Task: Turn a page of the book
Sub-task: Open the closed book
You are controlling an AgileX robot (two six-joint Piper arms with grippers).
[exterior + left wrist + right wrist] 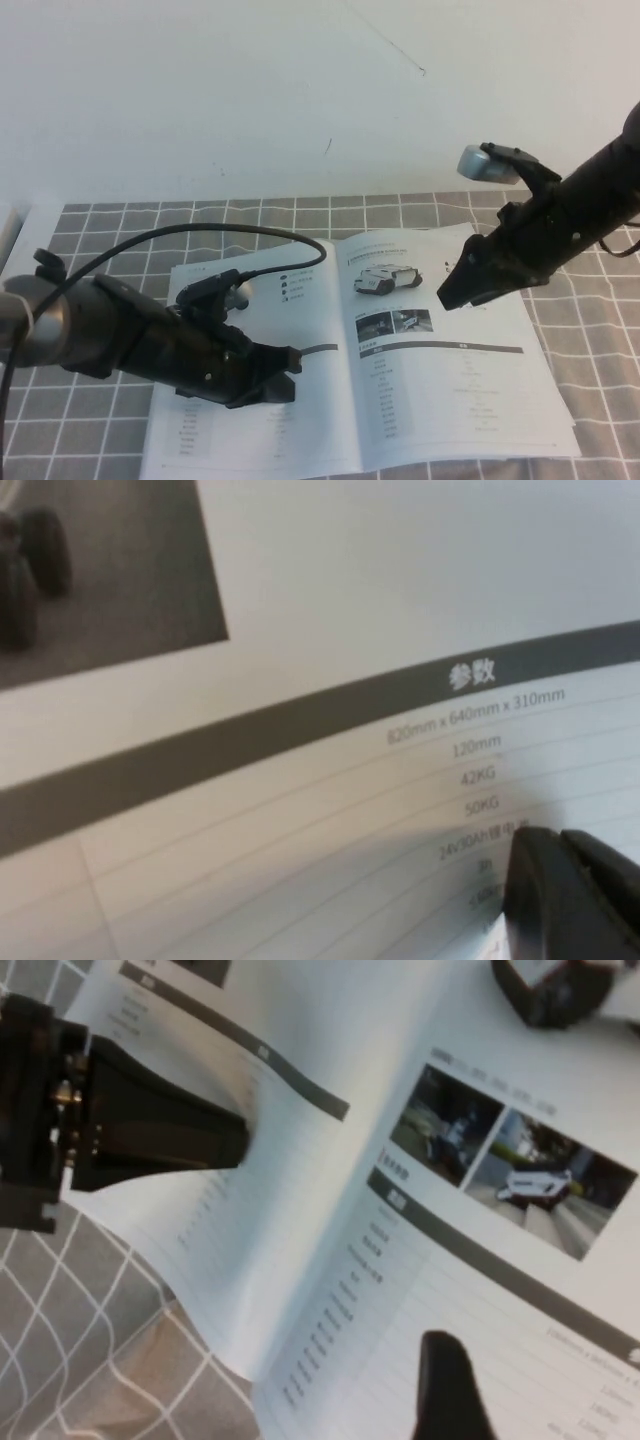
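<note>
The book (pixel 300 300), a thin white catalogue, lies open on the checked cloth. Its right-hand page (pixel 450 380) lies flat and shows a low white-and-black vehicle (pixel 385 279), two small photos and a dark-barred table. It also shows in the right wrist view (pixel 480 1290). My left gripper (pixel 290 375) is shut and rests on the left leaf near the spine. In the left wrist view its fingertips (pixel 565 880) touch the spec table. My right gripper (pixel 447 290) looks shut and hovers over the upper right of the page. One finger (pixel 445 1390) shows above the table rows.
A grey checked cloth (pixel 90 230) covers the table around the book. The left arm's black cable (pixel 230 232) arcs over the left leaf. A white wall stands behind. The left gripper (pixel 200 1140) lies low over the left leaf in the right wrist view.
</note>
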